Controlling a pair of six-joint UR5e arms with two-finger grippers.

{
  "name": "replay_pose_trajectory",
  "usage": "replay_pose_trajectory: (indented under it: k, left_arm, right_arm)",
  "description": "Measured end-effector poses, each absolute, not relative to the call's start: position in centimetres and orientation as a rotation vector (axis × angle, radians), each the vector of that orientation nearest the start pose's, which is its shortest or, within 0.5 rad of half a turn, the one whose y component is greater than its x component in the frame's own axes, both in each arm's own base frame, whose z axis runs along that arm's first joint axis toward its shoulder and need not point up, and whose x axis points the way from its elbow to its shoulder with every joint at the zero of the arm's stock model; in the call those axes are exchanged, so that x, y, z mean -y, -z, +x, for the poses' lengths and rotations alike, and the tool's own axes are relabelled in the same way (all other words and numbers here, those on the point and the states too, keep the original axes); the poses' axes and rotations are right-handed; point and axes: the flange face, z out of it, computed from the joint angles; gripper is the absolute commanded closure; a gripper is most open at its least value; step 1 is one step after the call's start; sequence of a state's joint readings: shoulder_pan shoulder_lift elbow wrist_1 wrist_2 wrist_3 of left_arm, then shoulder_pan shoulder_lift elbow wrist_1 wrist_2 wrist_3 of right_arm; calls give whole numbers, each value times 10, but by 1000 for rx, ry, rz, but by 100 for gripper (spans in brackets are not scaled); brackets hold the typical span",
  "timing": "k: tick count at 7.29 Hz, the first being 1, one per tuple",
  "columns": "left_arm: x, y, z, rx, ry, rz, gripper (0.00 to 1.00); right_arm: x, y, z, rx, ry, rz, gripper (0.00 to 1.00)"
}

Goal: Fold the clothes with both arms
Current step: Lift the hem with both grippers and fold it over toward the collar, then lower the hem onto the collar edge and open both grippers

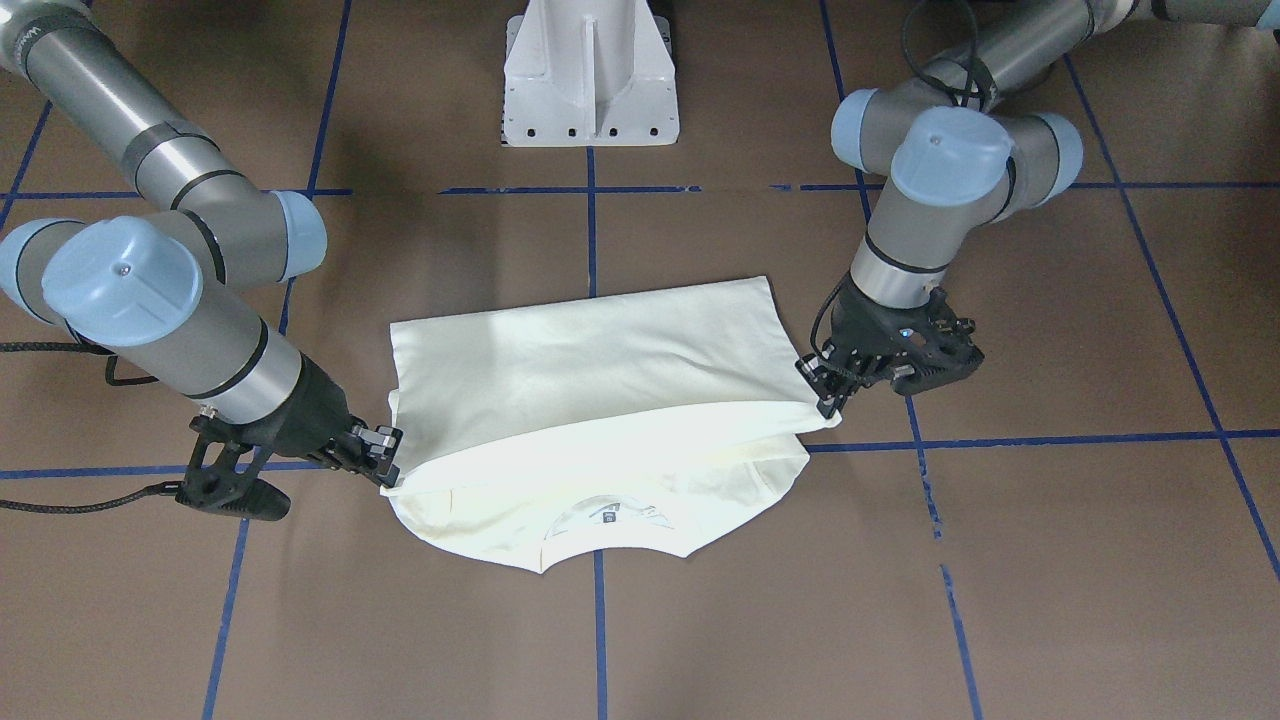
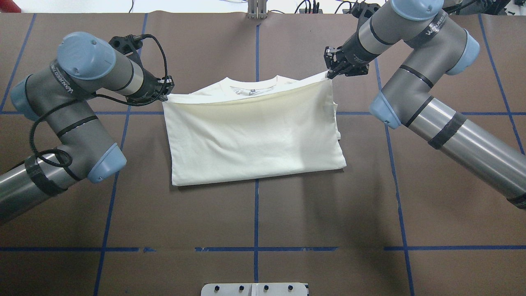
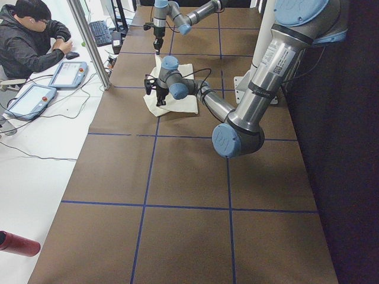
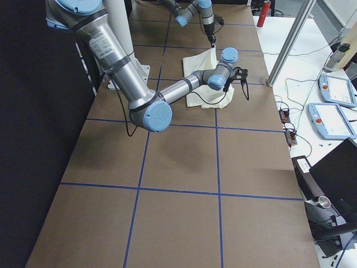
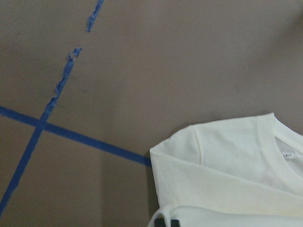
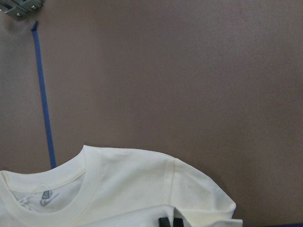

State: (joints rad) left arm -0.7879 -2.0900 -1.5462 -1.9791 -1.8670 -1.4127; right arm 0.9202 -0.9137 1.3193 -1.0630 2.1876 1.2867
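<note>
My left gripper (image 2: 166, 93) is pinched closed on the left corner of the T-shirt (image 2: 254, 131) folded edge. My right gripper (image 2: 331, 73) is clamped on the right corner. Shirt sits mid-table (image 2: 254, 213), plain side up, doubled over toward far collar (image 6: 90, 189), edge stretched between both grippers.

T-shirt (image 2: 254, 139) on table (image 2: 328, 213) (ahead of pedestal (image 2: 254, 289))
</note>
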Motion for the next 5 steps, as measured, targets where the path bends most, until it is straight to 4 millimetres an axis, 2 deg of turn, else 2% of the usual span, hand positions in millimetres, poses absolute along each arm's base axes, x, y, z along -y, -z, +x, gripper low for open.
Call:
replay_pose_trajectory:
  k: [2, 3, 5]
  left_arm:
    - [583, -355, 427, -904, 463, 159, 100]
    - [587, -359, 429, -896, 468, 161, 100]
    - [593, -347, 434, -904, 472, 171, 100]
  right_arm:
    - [649, -332, -392, 1022, -315, 17, 100]
    - [653, -338, -393, 1007, -326, 19, 100]
    - [658, -338, -395, 996, -335, 30, 100]
